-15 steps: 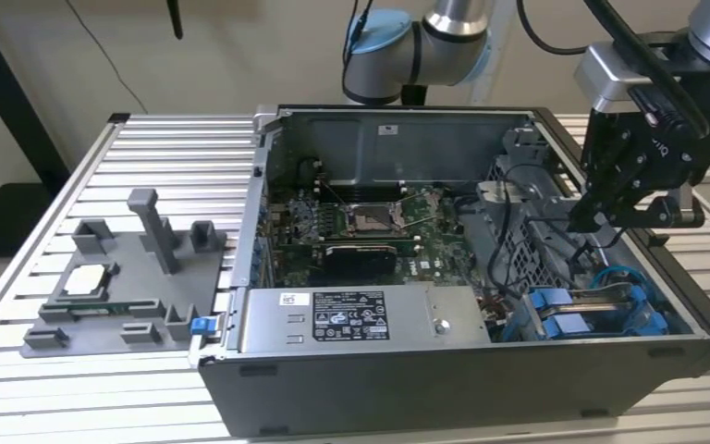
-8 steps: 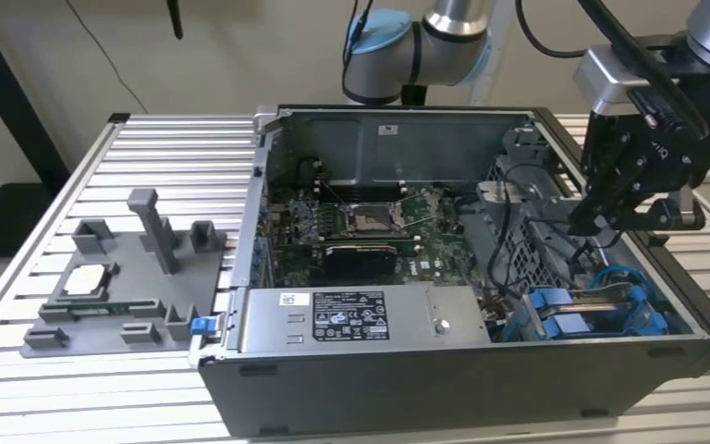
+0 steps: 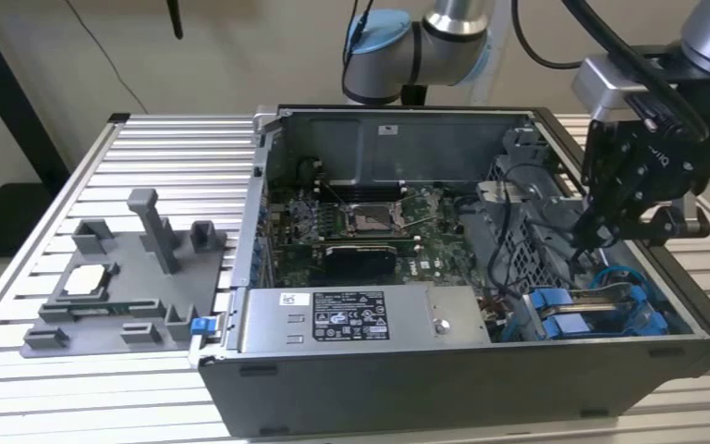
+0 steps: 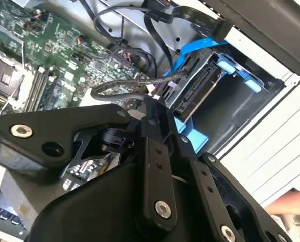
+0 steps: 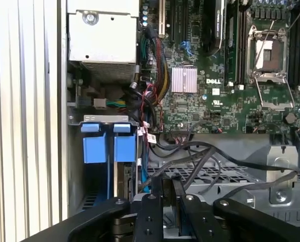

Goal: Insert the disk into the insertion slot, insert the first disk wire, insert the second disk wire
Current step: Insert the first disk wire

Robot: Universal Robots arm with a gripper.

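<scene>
Gripper (image 4: 152, 107) nearest, grip state impossible to tell, tip beside a black wire (image 4: 135, 89). Beyond, disk (image 4: 198, 88) seated in slot (image 4: 235, 106). Likely first-wire step; calls for squaring the wire's end to the disk's edge. Farthest, motherboard (image 4: 64, 45).

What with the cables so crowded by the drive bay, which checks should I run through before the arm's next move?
1. The disk in the insertion slot: ok, it appears seated, framed by its blue carrier, in the second wrist view.
2. The black wire reaching the disk's connector edge: cannot tell whether it is plugged in.
3. The gripper over the drive-bay corner inside the case: ok.
4. The black cables lying across the perforated cage close to the gripper: not ok, likely snag risk.
5. What the gripper holds: cannot tell.
</scene>
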